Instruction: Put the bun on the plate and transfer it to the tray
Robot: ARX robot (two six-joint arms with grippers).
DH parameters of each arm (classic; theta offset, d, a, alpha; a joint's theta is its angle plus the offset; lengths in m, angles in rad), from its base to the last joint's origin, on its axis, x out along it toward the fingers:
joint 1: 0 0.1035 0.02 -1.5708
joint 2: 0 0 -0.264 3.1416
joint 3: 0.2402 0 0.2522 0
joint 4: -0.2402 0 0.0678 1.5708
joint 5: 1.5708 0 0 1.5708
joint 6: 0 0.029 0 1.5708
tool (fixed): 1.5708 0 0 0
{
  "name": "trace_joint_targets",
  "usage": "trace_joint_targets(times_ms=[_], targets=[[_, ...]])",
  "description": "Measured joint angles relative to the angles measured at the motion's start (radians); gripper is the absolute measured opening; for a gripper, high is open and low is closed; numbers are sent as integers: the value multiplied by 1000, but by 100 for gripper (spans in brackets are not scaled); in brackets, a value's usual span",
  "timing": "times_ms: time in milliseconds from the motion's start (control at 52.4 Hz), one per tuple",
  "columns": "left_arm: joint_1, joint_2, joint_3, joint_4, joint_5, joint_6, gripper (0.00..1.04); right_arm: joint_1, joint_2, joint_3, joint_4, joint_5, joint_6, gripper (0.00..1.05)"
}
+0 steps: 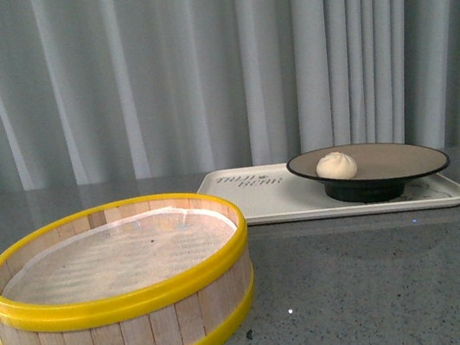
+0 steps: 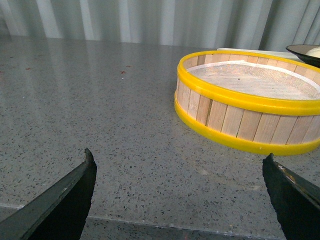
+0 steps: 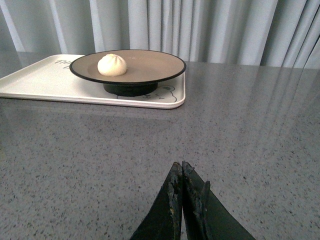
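Small white pleated steamed bun (image 1: 336, 165) at nine o'clock on black-rimmed tan round plate (image 1: 403, 161), seated on cream rectangular tray (image 1: 270, 203); task judged complete: left gripper (image 2: 180, 197) fingers spread, right gripper (image 3: 183, 197) fingers pressed together, both best kept clear.

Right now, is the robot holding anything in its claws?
No, nothing is held. The left gripper is open over bare table, the right gripper is shut on nothing. The bun sits on the plate, on the tray.

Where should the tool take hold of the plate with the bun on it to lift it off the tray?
Grip the plate by its thin black rim on the near right side, away from the bun. The rim overhangs the narrow foot, so a finger can slip beneath. The right tool is shut and must open first.
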Motion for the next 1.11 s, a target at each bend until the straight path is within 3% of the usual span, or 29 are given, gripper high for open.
trace_joint_targets(times_ms=[477,553,1107], targets=[[0,0,0,0,0,0,98,0,-299,-126,-174,0,2,2],[0,0,0,0,0,0,98,0,-323,-165,-148,0,2,2],[0,0,0,0,0,0,98,0,-620,-169,-435,0,2,2]])
